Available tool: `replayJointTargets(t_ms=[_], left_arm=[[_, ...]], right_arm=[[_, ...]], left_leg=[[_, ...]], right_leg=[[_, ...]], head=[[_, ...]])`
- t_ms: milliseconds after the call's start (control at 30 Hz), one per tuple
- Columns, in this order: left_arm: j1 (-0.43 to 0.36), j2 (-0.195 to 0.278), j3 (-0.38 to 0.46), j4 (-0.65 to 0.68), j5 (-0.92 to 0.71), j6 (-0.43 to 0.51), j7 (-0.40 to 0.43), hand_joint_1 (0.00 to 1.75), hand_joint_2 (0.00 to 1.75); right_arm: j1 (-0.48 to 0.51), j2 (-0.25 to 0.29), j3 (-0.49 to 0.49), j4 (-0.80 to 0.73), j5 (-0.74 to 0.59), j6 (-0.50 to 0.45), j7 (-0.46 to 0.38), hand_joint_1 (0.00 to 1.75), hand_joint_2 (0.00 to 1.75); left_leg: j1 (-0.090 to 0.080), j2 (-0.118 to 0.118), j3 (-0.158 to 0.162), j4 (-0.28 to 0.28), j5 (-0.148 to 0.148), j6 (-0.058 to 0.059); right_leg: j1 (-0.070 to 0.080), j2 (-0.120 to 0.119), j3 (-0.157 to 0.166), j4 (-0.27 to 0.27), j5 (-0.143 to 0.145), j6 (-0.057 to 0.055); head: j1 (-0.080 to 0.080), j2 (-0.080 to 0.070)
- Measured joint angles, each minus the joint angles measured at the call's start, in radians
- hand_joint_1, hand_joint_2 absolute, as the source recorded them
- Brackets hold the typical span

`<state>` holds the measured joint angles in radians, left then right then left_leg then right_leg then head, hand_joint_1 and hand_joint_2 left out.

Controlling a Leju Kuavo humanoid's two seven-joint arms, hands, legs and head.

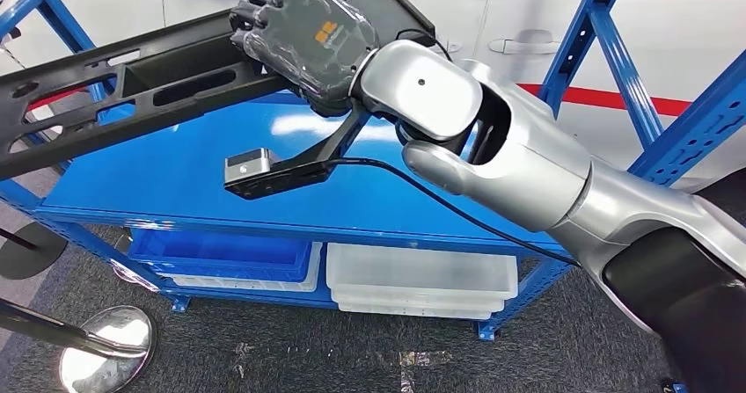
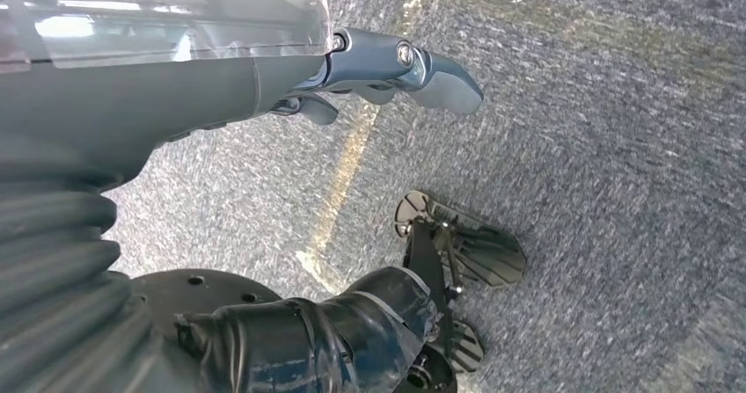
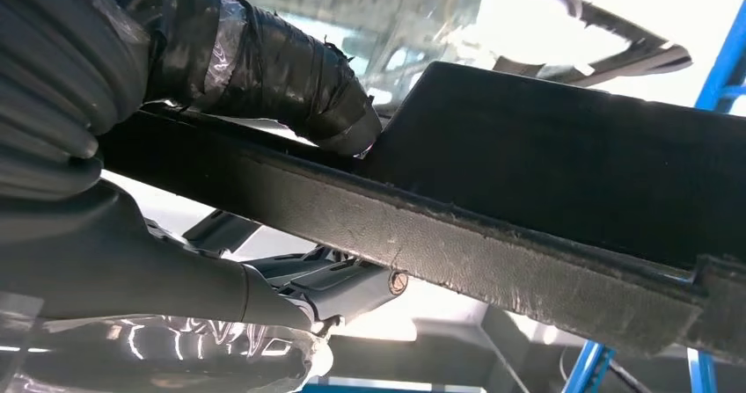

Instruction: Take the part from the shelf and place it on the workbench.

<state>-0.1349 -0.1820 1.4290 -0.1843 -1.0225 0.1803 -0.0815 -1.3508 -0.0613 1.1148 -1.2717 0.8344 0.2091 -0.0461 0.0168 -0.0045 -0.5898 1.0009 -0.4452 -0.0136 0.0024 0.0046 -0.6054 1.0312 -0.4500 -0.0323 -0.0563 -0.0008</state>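
right hand (image 1: 303, 41) has the long black part (image 1: 132, 81) clamped, looks lifted off the blue shelf (image 1: 176, 182) I think; workbench drop still to go; left hand (image 2: 387, 68) hanging loose, holding nothing

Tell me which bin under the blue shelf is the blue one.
The blue bin is on the left, toward the chrome stanchion base. The bin beside it, on the right, is white.

Silver-shelled right arm (image 1: 528, 160), thin black cable, grey plastic-wrapped right robot hand (image 1: 308, 37) with an orange mark.
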Motion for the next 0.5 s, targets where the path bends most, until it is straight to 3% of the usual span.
replayJointTargets(t_ms=[500], left_arm=[[0.001, 0.000, 0.000, 0.000, -0.011, -0.002, -0.008, 0.00, 1.75]], right_arm=[[0.007, -0.057, -0.058, -0.037, -0.198, 0.006, 0.035, 1.75, 1.75]], left_leg=[[0.000, 0.000, 0.000, 0.000, 0.000, 0.000]], right_leg=[[0.000, 0.000, 0.000, 0.000, 0.000, 0.000]], head=[[0.000, 0.000]])
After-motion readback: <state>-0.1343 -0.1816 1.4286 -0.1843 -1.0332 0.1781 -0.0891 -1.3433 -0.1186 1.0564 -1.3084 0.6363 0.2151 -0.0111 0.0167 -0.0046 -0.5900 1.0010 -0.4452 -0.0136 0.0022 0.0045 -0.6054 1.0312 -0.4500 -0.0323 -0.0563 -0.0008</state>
